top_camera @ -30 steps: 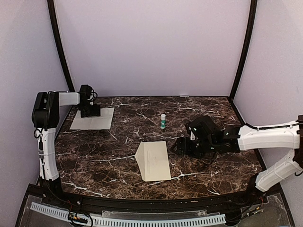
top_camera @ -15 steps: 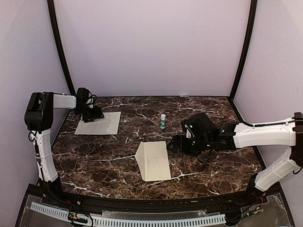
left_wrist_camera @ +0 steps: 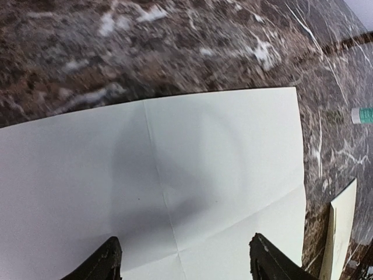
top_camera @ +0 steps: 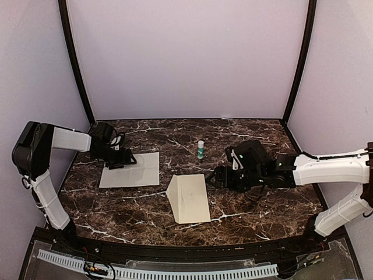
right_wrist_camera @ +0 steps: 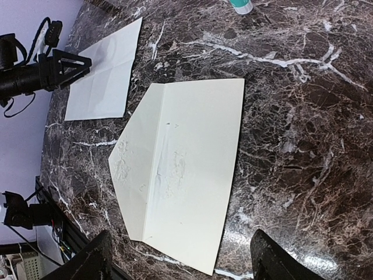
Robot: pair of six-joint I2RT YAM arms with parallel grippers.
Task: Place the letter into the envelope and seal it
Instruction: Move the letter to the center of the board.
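Top external: wide left fingers [left_wrist_camera: 100, 265] press the letter [top_camera: 131, 170] at middle left, likely to slide it toward the envelope [top_camera: 189, 198]; right fingers [right_wrist_camera: 274, 256] gape, empty.

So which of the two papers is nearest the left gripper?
The white creased letter; the cream envelope with its pointed flap lies mid-table.

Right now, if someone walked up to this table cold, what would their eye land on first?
The cream envelope lies mid-table on the dark marble table, its pointed flap open toward the left. The white letter lies flat further left, with the open left gripper on it. The right gripper, also open, hovers just right of the envelope, and a small white-and-green tube stands behind.
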